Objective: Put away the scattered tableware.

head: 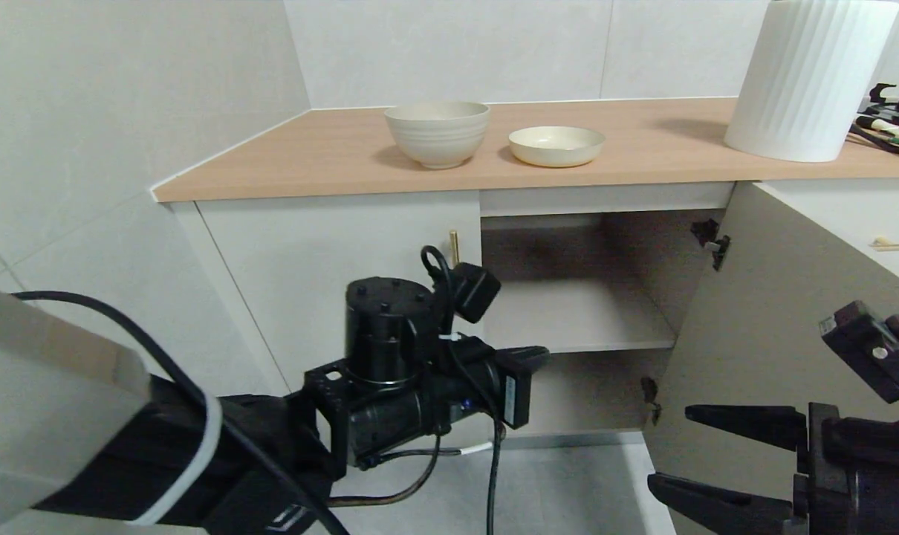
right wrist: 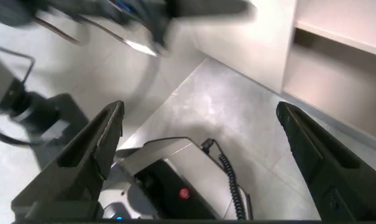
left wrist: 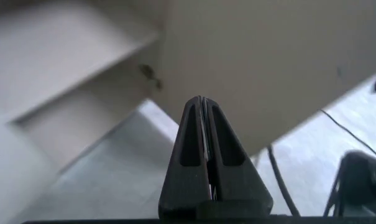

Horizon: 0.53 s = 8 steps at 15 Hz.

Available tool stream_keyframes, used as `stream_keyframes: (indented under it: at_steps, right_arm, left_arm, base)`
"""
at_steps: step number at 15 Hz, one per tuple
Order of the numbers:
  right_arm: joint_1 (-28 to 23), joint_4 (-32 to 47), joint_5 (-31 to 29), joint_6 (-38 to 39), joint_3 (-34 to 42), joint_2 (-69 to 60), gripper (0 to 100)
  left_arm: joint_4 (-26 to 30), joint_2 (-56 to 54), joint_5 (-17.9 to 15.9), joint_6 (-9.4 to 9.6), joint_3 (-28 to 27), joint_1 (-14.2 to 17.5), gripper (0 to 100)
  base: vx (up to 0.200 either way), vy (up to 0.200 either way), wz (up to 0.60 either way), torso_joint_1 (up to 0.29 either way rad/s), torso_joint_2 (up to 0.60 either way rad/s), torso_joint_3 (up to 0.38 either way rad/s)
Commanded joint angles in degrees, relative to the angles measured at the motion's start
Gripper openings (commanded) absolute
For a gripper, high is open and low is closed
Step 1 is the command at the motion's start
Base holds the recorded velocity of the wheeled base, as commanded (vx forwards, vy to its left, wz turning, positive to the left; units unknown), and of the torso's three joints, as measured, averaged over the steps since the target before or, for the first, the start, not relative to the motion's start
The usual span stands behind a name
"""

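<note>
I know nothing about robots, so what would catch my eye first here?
A deep ribbed bowl and a shallow dish sit side by side, apart, on the wooden counter. Below it a cabinet stands open. Low in front, the right gripper is spread wide; the left gripper is shut.

Edges cut off the right gripper [head: 669, 446] below and the white container [head: 810, 82] above.
</note>
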Motion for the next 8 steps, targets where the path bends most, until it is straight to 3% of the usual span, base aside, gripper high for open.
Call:
stream_keyframes:
  at_steps: [1, 3, 5, 6, 7, 8]
  right_arm:
    - [-0.7, 0.0, -0.1, 0.0, -0.4, 0.8, 100]
    - [-2.1, 0.3, -0.1, -0.1, -1.1, 1.3, 100]
    - [-3.0, 0.3, -0.1, 0.0, -2.5, 2.8, 100]
    - [-3.0, 0.3, 0.0, 0.0, -4.0, 3.6, 100]
    - [-3.1, 0.3, 0.0, -0.1, -4.5, 4.0, 100]
    - [-3.8, 0.3, 0.0, -0.1, -7.9, 6.9, 100]
  left_arm:
    - [1.2, -8.0, 0.4, 0.14, 1.5, 3.8, 0]
    - [2.9, -12.0, 0.4, 0.22, 2.7, 5.7, 0]
    - [8.7, -17.6, 0.4, 0.31, 3.3, 8.2, 0]
    - [11.6, -20.5, 0.4, 0.31, 3.8, 10.5, 100]
    - [12.3, -21.2, 0.4, 0.31, 4.0, 11.3, 100]
    - [14.0, -25.9, 0.4, 0.31, 5.8, 15.5, 100]
  base:
    - [0.0, 0.0, 0.0, 0.0, 0.0, 0.0]
    - [0.0, 0.0, 0.0, 0.0, 0.0, 0.0]
    - [0.0, 0.0, 0.0, 0.0, 0.0, 0.0]
    - [0.0, 0.0, 0.0, 0.0, 0.0, 0.0]
    - [0.0, 0.0, 0.0, 0.0, 0.0, 0.0]
    - [0.0, 0.0, 0.0, 0.0, 0.0, 0.0]
